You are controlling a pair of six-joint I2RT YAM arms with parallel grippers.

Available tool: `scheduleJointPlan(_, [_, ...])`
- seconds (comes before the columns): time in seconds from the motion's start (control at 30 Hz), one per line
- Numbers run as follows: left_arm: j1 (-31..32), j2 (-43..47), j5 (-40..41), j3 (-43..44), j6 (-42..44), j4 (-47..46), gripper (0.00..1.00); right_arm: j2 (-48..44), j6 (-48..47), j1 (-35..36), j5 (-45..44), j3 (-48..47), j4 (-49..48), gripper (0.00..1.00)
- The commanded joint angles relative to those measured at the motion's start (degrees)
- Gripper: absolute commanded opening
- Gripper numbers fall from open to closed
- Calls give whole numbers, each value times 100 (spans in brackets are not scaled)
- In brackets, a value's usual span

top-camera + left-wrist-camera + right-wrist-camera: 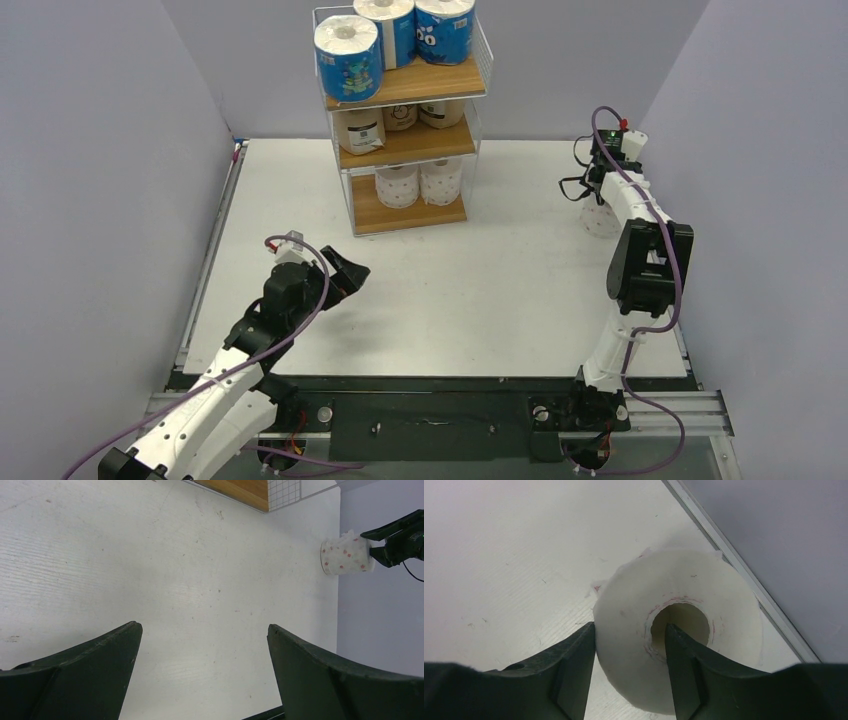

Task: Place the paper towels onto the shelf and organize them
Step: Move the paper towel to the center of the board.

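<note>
Over at the far right edge of the table [500, 300], the right gripper [629, 645] pinched the wall of a white, pink-spotted roll [724, 605], one finger in its core, the other outside. The left gripper [202, 627] hung wide open and empty over the near left. The shelf [400, 215], far middle, held three blue rolls [347, 55] on top, three tan rolls [360, 130] below them, and two white rolls [420, 182] lowest.
</note>
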State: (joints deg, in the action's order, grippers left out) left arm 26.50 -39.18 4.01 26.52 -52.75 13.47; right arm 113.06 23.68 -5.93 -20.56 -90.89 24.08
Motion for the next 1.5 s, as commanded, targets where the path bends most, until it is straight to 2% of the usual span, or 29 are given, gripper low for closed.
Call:
scheduleJointPlan(0.0, [-31, 49, -29, -2, 29, -207, 96, 68, -13, 28, -35, -139, 79, 46])
scheduleJointPlan(0.3, [-31, 101, -32, -24, 11, -205, 96, -261, 139, 50, -36, -45, 76, 22])
scheduleJointPlan(0.53, [-31, 157, -55, 12, 10, -218, 96, -1137, 424, 324, -75, 279, 50, 17])
scheduleJointPlan(0.83, [-31, 227, -199, 47, -23, -184, 96, -3390, 845, 1261, 49, 2026, -42, 17])
scheduleJointPlan(0.97, [-31, 245, -194, 99, -8, -141, 96, -4408, 640, 2032, -206, 2662, 273, 17])
scheduleJointPlan(1.17, [-34, 397, 0, 135, 27, -15, 96, -5744, 658, 4003, -899, 3643, 644, 17])
scheduleJointPlan(1.27, [-39, 443, 127, 122, 77, 44, 96, -5800, 741, 5199, -1278, 3717, 816, 17])
scheduleJointPlan(1.37, [-40, 440, 181, 141, 83, 124, 96, -5451, 747, 6211, -1464, 3607, 781, 17])
scheduleJointPlan(1.47, [-40, 416, 255, 176, 65, 167, 96, -4923, 570, 6758, -1605, 3346, 562, 17])
